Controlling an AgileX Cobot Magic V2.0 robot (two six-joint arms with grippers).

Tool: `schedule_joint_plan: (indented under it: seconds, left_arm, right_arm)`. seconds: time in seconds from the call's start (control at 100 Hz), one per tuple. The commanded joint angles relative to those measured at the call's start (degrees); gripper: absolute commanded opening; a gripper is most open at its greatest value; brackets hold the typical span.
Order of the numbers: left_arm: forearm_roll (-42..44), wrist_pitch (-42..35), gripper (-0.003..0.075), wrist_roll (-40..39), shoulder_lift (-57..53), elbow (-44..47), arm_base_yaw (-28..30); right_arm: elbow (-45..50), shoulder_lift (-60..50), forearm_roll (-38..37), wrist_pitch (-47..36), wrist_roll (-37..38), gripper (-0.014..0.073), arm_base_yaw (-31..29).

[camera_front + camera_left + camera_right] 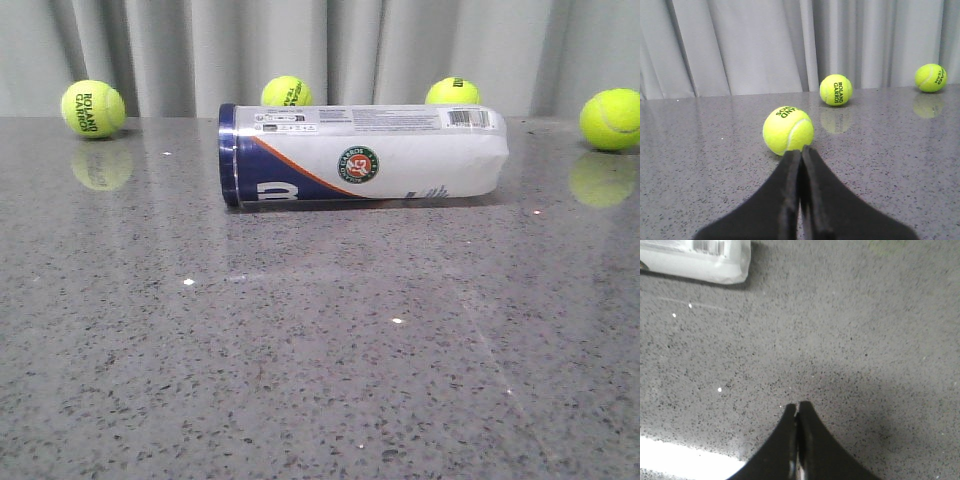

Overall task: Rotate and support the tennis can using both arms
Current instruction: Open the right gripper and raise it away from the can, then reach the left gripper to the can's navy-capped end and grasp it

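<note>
Nearest the robot, the speckled grey stone-look table (320,380) lies bare in the front view, and neither arm shows there at all, which suggests both are held back short of the work. The left gripper (801,152), a pair of tapering matte-black fingers, has its tips pressed together with nothing between them; it points low across the table at a yellow-green tennis ball (788,130) lying just ahead, seemingly not touching it, though the tips cover the ball's lower edge, so contact cannot be ruled out. The right gripper (797,407) is likewise closed and empty, aimed down at bare table, its own shadow spread around the tips. Further off lies the task's object, the long clear plastic tennis can (362,155) with a navy-blue end band, white and orange label and round red-green logo; it rests on its side across the table, blue end to the robot's left, touched by neither arm, so rotating and supporting it has probably not begun. In the right wrist view only a pale corner of the can, with part of a barcode, is cut off at the picture's edge, well apart from the fingers. Behind the can, two more balls are partly hidden by its body, others sit to either side, and a pleated grey curtain (180,50) closes the scene.
</note>
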Motion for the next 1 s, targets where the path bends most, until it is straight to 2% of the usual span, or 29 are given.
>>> schedule_joint_plan:
  seconds: [0.0,0.55,0.74,0.99]
  left_arm:
    - [-0.2,-4.4,-0.002,-0.6,-1.8,2.5,-0.4]
    - [-0.2,-4.4,-0.002,-0.6,-1.8,2.5,-0.4]
    - [-0.2,-4.4,-0.002,-0.6,-1.8,2.5,-0.4]
    - [-0.2,-4.4,-0.002,-0.6,-1.8,2.5,-0.4]
  right_arm:
    - [1.8,-5.9,-1.0,-6.2,0.1,-0.0068,-0.3]
    - [20.0,-34.5,-0.7,-13.4,0.1,-0.0068,-0.3]
    - [24.0,-38.7,-0.7,-17.1,0.1,-0.0068,-0.3]
    - [26.1,-38.8,-0.7,-23.7,0.1,-0.0068,-0.3]
